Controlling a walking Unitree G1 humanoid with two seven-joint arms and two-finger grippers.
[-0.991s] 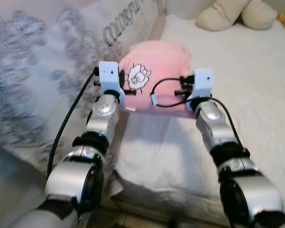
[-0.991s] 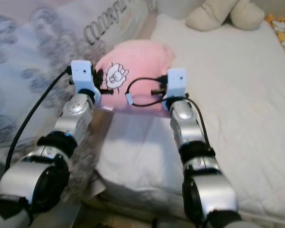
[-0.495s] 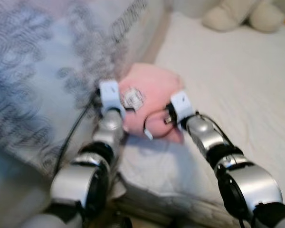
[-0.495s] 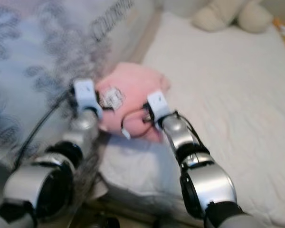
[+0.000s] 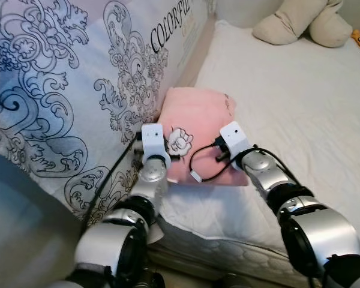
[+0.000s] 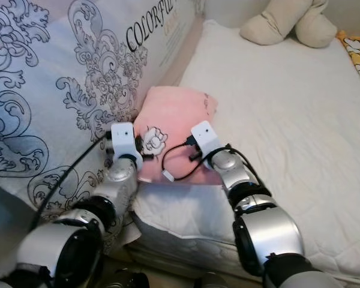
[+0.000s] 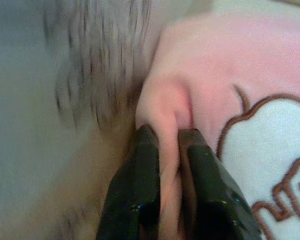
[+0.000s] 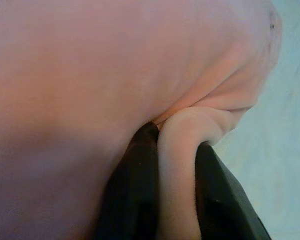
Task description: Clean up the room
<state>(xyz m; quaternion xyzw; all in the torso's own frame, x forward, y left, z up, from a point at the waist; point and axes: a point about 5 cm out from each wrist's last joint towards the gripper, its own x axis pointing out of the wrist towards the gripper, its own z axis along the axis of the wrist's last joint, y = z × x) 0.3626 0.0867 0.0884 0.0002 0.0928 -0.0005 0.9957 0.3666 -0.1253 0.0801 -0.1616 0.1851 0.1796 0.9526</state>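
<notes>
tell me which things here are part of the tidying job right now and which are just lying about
In the job:
- pink pillow, lying on the white mattress
- left gripper, shut on a fold of it
- right gripper, shut on a fold of it

Just lying about:
- beige plush toy at the far end of the mattress
- patterned mattress beside the pillow
- yellow printed cloth at the far edge

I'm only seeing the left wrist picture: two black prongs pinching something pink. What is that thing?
Observer: A pink pillow with a white cartoon patch, lying on a white bed.
Operator: Is the other arm helping?
Observer: Yes. The right gripper has its jaws clamped on a fold at the pillow's other side, as the left gripper does on its side.
Operator: Anything beside the pillow?
Observer: A patterned mattress stands against the bed, touching the pillow's left edge.
Operator: Anything else on the bed?
Observer: A beige plush toy at the far end.
</notes>
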